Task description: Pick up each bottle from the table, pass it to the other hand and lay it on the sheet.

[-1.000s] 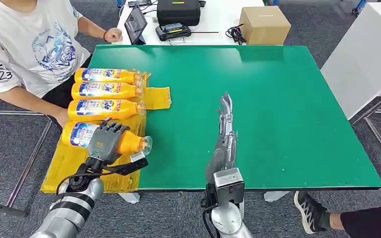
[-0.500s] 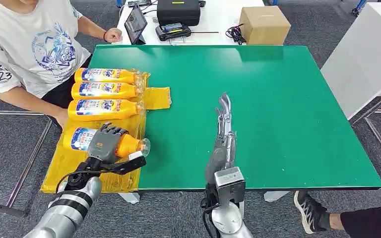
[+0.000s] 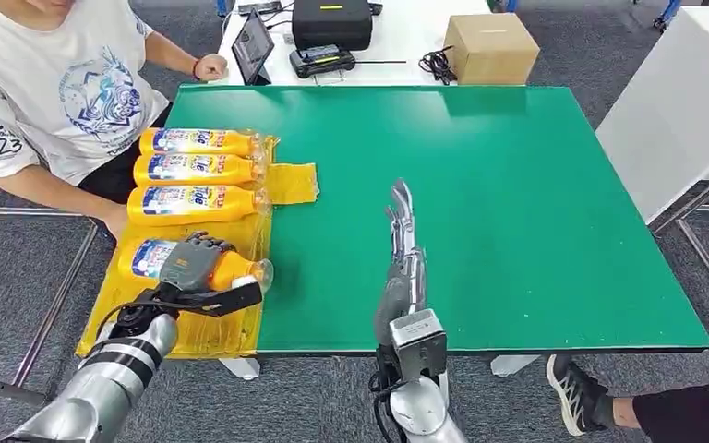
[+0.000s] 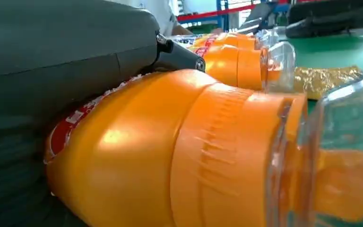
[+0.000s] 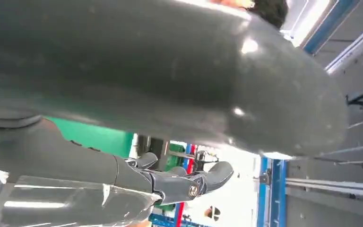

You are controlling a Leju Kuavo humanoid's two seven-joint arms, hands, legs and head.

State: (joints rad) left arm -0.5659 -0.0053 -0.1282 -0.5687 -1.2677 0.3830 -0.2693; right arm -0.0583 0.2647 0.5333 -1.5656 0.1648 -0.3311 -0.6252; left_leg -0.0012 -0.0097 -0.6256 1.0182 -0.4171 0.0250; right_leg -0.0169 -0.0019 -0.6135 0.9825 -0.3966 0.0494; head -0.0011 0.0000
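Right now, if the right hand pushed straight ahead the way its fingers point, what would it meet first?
Nothing soon: the right hand points across bare green table toward the far edge. Its height above the table is unclear.

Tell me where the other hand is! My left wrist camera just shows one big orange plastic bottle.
Observer: The right hand is over the green table, fingers straight, holding nothing.
Operator: How many bottles are on the sheet?
Observer: Three orange bottles lie side by side on the crinkly yellow sheet, beyond the bottle the left hand grips.
Operator: Anyone nearby?
Observer: A person in a white T-shirt sits beside the sheet.
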